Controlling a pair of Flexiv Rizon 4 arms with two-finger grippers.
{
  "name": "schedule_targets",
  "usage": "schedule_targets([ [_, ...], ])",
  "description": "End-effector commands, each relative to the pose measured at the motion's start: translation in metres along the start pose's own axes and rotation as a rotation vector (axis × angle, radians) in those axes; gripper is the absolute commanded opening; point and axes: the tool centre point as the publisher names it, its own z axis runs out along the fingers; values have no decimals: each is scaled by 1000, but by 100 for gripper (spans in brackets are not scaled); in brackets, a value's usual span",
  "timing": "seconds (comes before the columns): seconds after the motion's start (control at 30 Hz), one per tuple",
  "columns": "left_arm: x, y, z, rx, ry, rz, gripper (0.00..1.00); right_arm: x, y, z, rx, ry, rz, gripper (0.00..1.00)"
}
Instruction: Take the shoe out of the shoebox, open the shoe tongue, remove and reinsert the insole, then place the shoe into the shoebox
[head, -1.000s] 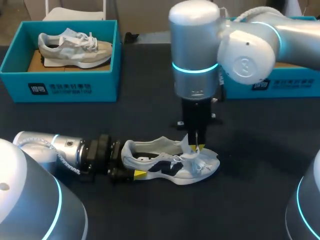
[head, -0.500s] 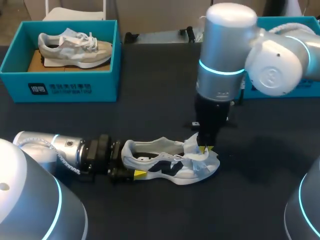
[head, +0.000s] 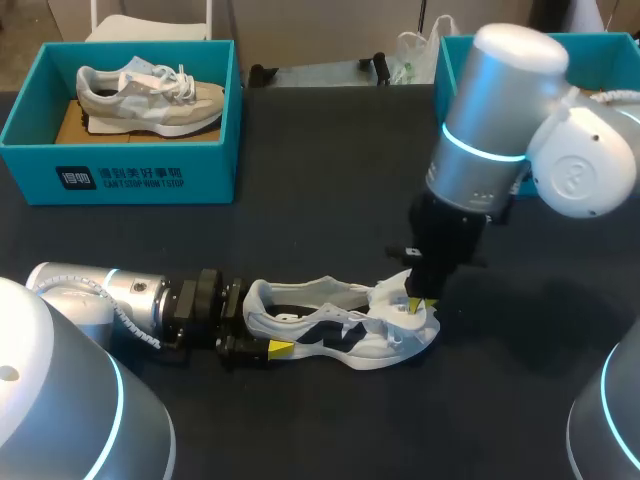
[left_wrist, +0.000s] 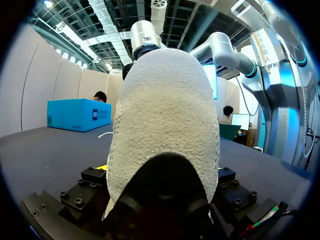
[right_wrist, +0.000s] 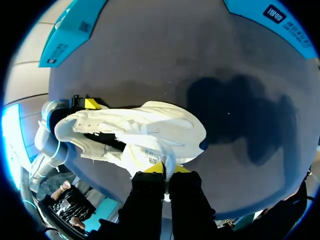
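Head view showed the left gripper (head: 257, 332) clamped on the white sneaker (head: 335, 336) at its heel, the right gripper (head: 416, 304) pinching the tongue (head: 390, 293).

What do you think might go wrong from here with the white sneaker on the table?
The right gripper pinches only the tip of the white fabric tongue, so it may slip free. A strong pull could drag the white mesh sneaker out of the left gripper, which is clamped on its heel.
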Motion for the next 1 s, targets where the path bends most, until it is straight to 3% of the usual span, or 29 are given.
schedule_targets([
  [0.03,0,0,0,-1,-3,0,0,-7,0,7,-10,102,-10,1],
  [0.2,0,0,0,-1,-3,0,0,-9,1,11,-3,114,-10,13],
  [0.27,0,0,0,-1,-3,0,0,-10,1,11,0,113,-5,29],
  [0.5,0,0,0,-1,-3,0,0,-18,-3,-2,-28,52,24,49],
  [0.53,0,0,0,-1,-3,0,0,-20,-4,-5,-33,38,31,60],
  [0.57,0,0,0,-1,-3,0,0,-23,-5,-8,-37,25,41,82],
  [0.6,0,0,0,-1,-3,0,0,-25,-6,-12,-40,7,51,96],
  [0.63,0,0,0,-1,-3,0,0,-27,-7,-16,-43,-8,63,100],
  [0.8,0,0,0,-1,-3,0,0,-30,-15,-44,-89,-91,88,100],
  [1.0,0,0,0,-1,-3,0,0,-9,-22,-85,-158,-201,45,100],
])
